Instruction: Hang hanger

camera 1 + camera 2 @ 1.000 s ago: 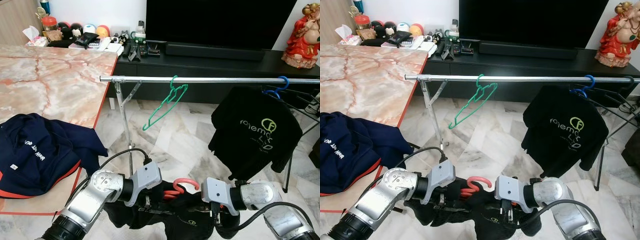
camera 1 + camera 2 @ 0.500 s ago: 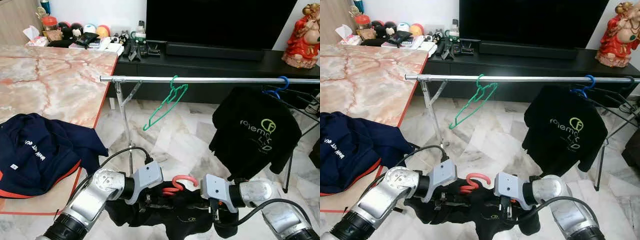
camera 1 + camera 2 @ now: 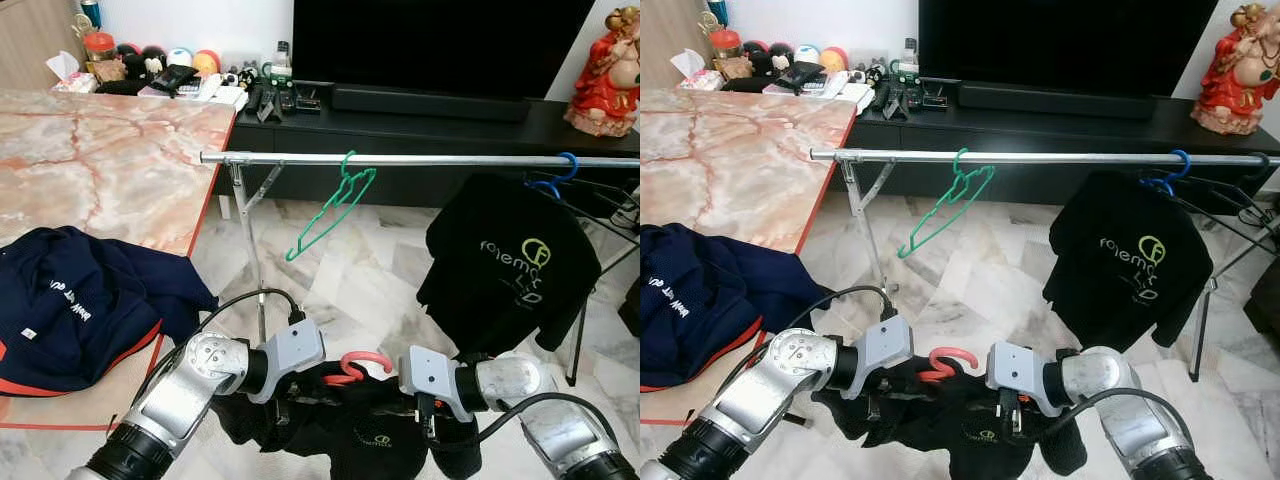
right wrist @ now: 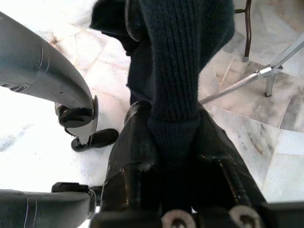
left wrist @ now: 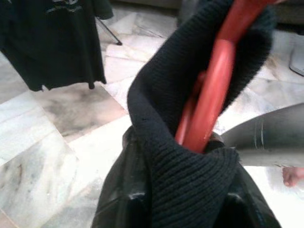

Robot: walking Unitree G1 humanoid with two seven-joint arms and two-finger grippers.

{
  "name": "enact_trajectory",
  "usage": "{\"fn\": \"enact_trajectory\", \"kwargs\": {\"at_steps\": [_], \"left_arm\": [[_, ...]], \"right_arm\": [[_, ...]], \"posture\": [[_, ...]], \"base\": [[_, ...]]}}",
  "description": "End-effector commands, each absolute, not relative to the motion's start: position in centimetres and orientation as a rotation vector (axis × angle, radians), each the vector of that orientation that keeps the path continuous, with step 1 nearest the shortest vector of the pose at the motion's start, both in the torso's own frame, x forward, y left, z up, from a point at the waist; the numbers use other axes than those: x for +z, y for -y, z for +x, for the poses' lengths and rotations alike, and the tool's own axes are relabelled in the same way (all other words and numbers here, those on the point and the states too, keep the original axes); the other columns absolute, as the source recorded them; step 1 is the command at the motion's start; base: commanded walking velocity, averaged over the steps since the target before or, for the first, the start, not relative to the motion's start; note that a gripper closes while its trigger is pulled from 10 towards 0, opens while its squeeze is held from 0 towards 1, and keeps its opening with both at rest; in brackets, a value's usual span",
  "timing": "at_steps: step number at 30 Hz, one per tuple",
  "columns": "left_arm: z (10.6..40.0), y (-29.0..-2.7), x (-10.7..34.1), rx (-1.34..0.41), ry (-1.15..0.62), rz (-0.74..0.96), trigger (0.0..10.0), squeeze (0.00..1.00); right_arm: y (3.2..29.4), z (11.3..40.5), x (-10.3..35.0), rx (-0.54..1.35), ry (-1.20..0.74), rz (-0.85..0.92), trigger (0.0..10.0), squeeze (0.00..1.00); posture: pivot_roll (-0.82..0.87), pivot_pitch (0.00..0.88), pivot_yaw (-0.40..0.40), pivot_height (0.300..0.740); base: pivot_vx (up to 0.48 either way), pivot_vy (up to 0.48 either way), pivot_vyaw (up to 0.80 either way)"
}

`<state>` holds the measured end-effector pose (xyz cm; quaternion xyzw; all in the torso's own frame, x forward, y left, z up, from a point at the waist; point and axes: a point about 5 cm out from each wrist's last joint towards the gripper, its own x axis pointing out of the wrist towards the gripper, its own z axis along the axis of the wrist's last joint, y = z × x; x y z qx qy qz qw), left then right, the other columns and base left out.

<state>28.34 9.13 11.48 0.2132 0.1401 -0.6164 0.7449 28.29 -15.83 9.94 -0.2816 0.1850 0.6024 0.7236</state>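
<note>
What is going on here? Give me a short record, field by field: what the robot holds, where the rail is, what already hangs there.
held: black shirt on a red hanger
left tool: shut on the shirt collar and hanger
right tool: shut on the shirt's knit edge
rail: ahead, above the held shirt, not yet reached
on rail: green hanger, bare; black shirt with logo on a blue hanger
table: on the robot's left, navy garment lying on it
</note>
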Motion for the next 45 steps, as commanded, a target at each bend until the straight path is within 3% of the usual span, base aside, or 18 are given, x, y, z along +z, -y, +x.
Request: {"fn": "enact_trajectory", "kwargs": {"at_steps": [1, 17, 18, 19, 21, 22, 23, 24, 28, 38, 44, 45], "left_arm": [[27.5, -8.4, 10.8, -1.419, -0.323, 0.476, 0.0, 0.0], [27.7, -8.4, 11.1, -1.41, -0.299, 0.428, 0.0, 0.0], [27.8, -8.6, 11.0, -1.391, -0.3, 0.436, 0.0, 0.0], [27.9, -8.9, 11.0, -1.373, -0.3, 0.441, 0.0, 0.0], [28.1, -9.2, 11.0, -1.354, -0.3, 0.422, 0.0, 0.0], [28.1, -9.3, 11.0, -1.353, -0.301, 0.424, 0.0, 0.0], [28.1, -9.3, 11.0, -1.354, -0.302, 0.427, 0.0, 0.0], [28.1, -9.6, 10.9, -1.35, -0.31, 0.437, 0.0, 0.0], [28.5, -10.9, 10.2, -1.307, -0.363, 0.539, 0.0, 0.0], [28.6, -11.8, 9.3, -1.236, -0.381, 0.554, 0.0, 0.0], [28.3, -13.6, 7.2, -1.058, -0.379, 0.519, 0.0, 0.0], [28.2, -13.9, 6.9, -1.023, -0.377, 0.504, 0.0, 0.0]], "right_arm": [[15.9, 29.4, 12.0, 1.294, -0.298, -0.625, 0.0, 0.0], [16.3, 29.8, 12.3, 1.291, -0.299, -0.636, 0.0, 0.0], [16.3, 30.0, 12.3, 1.285, -0.302, -0.636, 7.6, 0.0], [16.4, 30.0, 12.3, 1.284, -0.312, -0.637, 10.0, 0.0], [16.6, 29.9, 12.1, 1.306, -0.332, -0.642, 10.0, 0.0], [16.6, 30.0, 12.2, 1.309, -0.331, -0.644, 10.0, 0.54], [16.6, 30.0, 12.2, 1.309, -0.329, -0.645, 10.0, 0.54], [16.5, 30.0, 12.4, 1.325, -0.333, -0.643, 10.0, 1.0], [16.6, 29.9, 12.7, 1.373, -0.351, -0.663, 10.0, 1.0], [16.9, 29.3, 12.5, 1.445, -0.42, -0.682, 10.0, 1.0], [18.4, 31.8, 11.7, 1.057, -0.346, -0.619, 10.0, 1.0], [18.5, 31.8, 11.3, 1.012, -0.349, -0.586, 10.0, 0.87]], "posture": [[-0.01, 0.073, -0.026, 0.74], [-0.02, 0.049, -0.018, 0.74], [-0.02, 0.052, -0.019, 0.74], [-0.02, 0.052, -0.019, 0.74], [-0.02, 0.052, -0.019, 0.74], [-0.01, 0.057, -0.018, 0.74], [-0.01, 0.057, -0.018, 0.74], [-0.01, 0.06, -0.018, 0.74], [-0.01, 0.061, -0.019, 0.74], [-0.01, 0.07, -0.021, 0.74], [-0.02, 0.069, -0.019, 0.74], [-0.01, 0.069, -0.019, 0.74]], "base": [[0.0, 0.0, 0.0], [0.0, 0.0, 0.0], [0.0, 0.0, 0.0], [0.0, 0.0, 0.0], [0.0, 0.0, 0.0], [0.0, 0.0, 0.0], [0.0, 0.0, 0.0], [0.0, 0.0, 0.0], [0.0, 0.0, 0.0], [0.0, 0.0, 0.0], [0.0, 0.0, 0.0], [0.0, 0.0, 0.0]]}}
